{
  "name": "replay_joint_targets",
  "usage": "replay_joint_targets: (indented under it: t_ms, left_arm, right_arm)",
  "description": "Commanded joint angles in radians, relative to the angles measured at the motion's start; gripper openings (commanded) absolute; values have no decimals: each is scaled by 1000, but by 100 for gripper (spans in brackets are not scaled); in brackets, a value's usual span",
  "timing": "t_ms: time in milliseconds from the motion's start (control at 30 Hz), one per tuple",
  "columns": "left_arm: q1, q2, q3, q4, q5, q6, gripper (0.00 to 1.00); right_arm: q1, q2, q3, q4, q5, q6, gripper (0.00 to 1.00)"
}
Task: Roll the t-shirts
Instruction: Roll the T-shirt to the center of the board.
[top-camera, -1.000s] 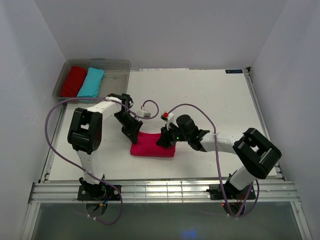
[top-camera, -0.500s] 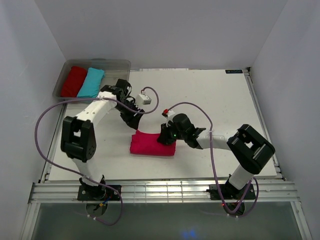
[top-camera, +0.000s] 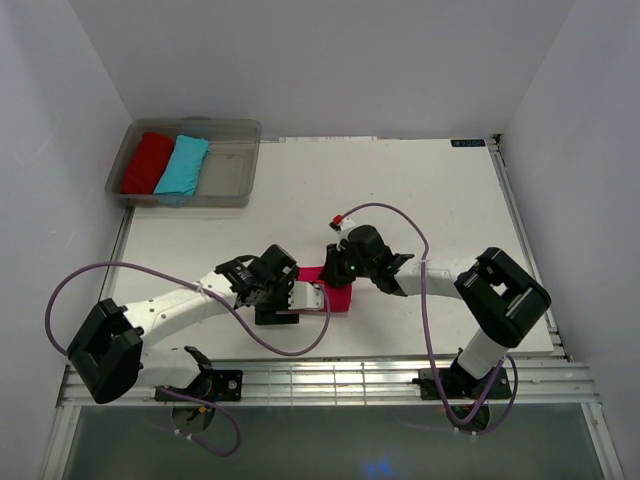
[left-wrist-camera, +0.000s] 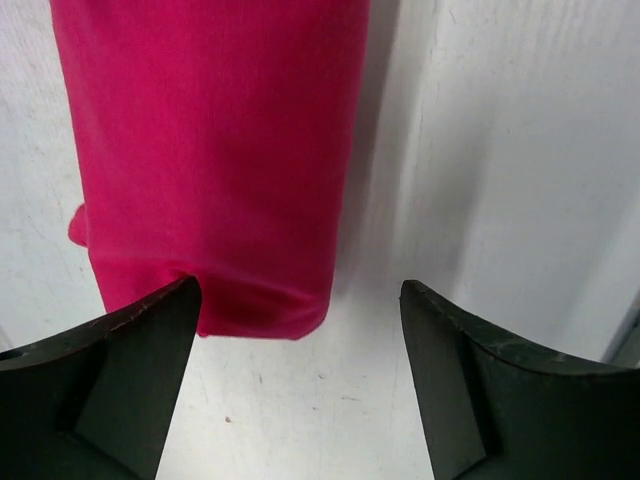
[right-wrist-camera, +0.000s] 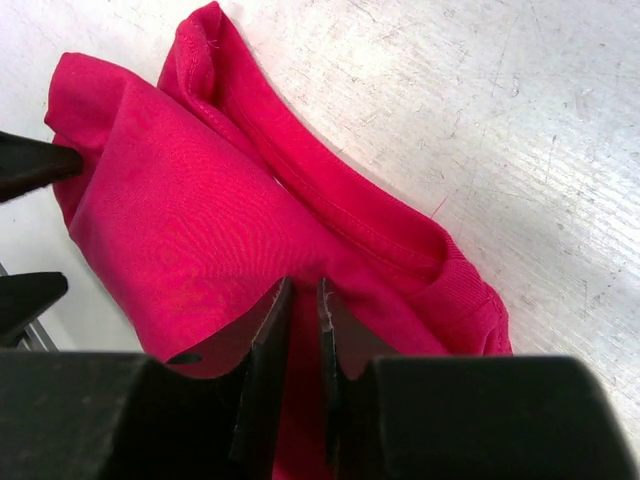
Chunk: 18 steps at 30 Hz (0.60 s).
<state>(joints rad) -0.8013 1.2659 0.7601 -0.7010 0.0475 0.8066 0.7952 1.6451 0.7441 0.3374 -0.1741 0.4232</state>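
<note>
The magenta-pink t-shirt (top-camera: 340, 298) lies rolled into a short bundle on the white table, just in front of the arms. My left gripper (top-camera: 298, 300) sits low at the bundle's left end, wide open; in its wrist view the roll's end (left-wrist-camera: 210, 180) reaches down between the two black fingertips (left-wrist-camera: 150, 340) and nothing is gripped. My right gripper (top-camera: 331, 275) comes at the bundle from the far right side. Its jaws (right-wrist-camera: 303, 288) are almost together, pinching a fold of the t-shirt (right-wrist-camera: 180, 230). The collar ribbing (right-wrist-camera: 450, 270) shows to the right.
A clear plastic bin (top-camera: 230, 172) stands at the far left corner and holds a dark red cloth bundle (top-camera: 148, 162) and a turquoise one (top-camera: 182, 165). The table's metal front rail (top-camera: 330, 385) runs below the arm bases. White walls close in on both sides.
My left arm has let go of the fabric, turned its wrist at the bundle's left end, and its jaws have opened wide. The right gripper has kept its pinch.
</note>
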Motion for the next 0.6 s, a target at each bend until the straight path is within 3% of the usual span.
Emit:
replay_joint_targets:
  t_ms: [0,67,367,567]
  left_arm:
    - [-48,-4,-22,139,-127,8,91]
    - [-50,24,-33,156,-120,0,98]
    - [-56,156,-50,258,-209,-10,98]
    - [-35,193,-45,281,-247,-12,89]
  right_arm:
    - [-10,7,11,-20,16,15,22]
    - [-11,7,12,-21,13,15,22]
    - [-17,1,12,6,-42,-1,22]
    - [-25,-33,-17,67,-88,-29,23]
